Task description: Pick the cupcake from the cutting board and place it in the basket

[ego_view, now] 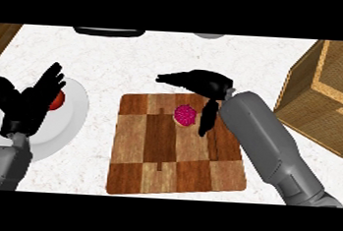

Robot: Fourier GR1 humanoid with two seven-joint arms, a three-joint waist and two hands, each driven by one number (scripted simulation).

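While the right hand [207, 83] spreads open above the cupcake [185, 115] (holding nothing), basket [301, 90] cropped at right

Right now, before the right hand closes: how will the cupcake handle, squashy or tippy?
The cupcake looks small beside the right hand, so it is probably light. Its pink top seems soft and would likely squash if pinched there. It sits on the flat cutting board; a sideways push might tip it.

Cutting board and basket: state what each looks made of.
Cutting board: wood, smooth-looking; light and dark brown blocks with grain lines. Basket: probably woven wicker panels in a pale wooden frame; fine crosshatch texture shows, though the weave is hard to confirm.
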